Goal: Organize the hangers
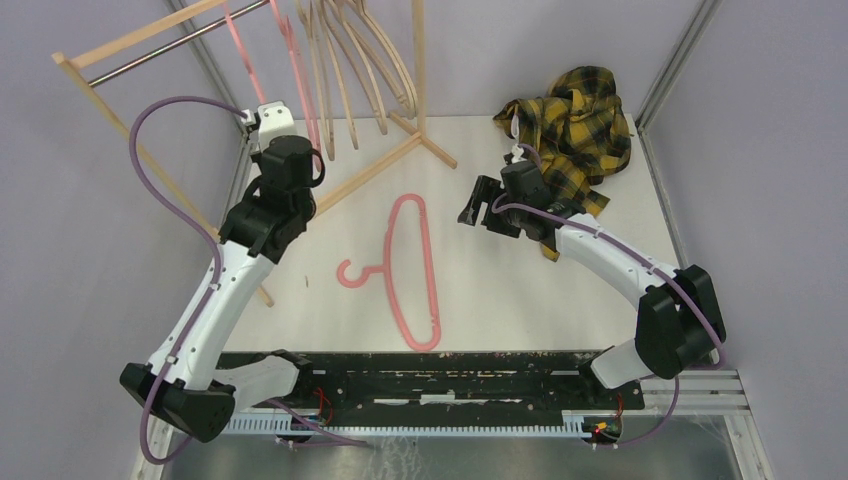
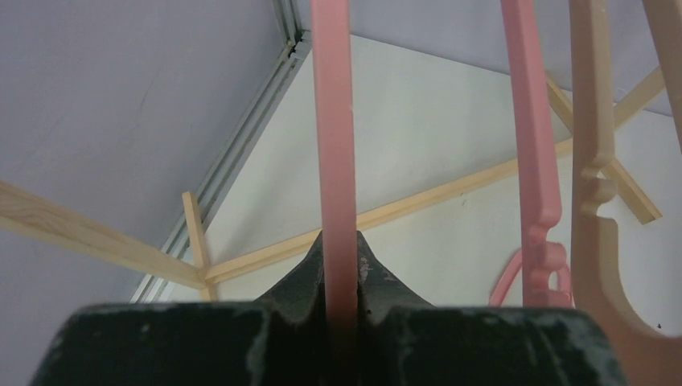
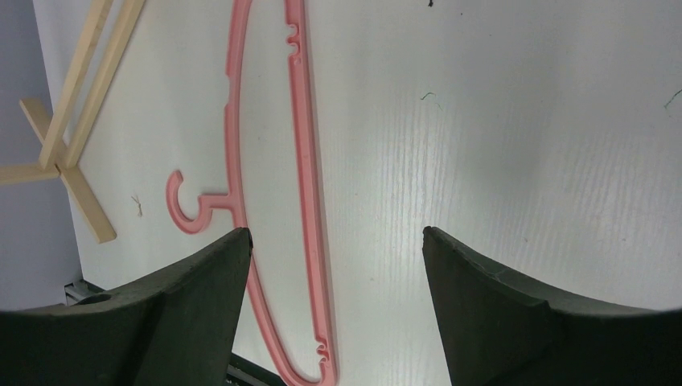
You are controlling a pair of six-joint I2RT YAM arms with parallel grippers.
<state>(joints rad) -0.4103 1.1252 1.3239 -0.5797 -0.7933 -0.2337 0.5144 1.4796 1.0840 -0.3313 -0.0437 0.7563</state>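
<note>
My left gripper (image 1: 264,113) is raised at the wooden rack (image 1: 112,45) and shut on the thin bar of a pink hanger (image 1: 243,60) that hangs from the metal rail. In the left wrist view the bar (image 2: 334,145) runs straight up from between the closed jaws (image 2: 341,251). A second pink hanger (image 2: 535,161) and a beige one (image 2: 593,121) hang just to the right. Several beige hangers (image 1: 345,75) hang on the rail. Another pink hanger (image 1: 410,265) lies flat on the table. My right gripper (image 1: 478,207) is open and empty, to the right of it (image 3: 306,169).
A yellow plaid shirt (image 1: 578,122) is crumpled at the back right of the table. The rack's wooden feet (image 1: 400,155) spread across the back of the table and show in the right wrist view (image 3: 76,88). Purple walls enclose the table.
</note>
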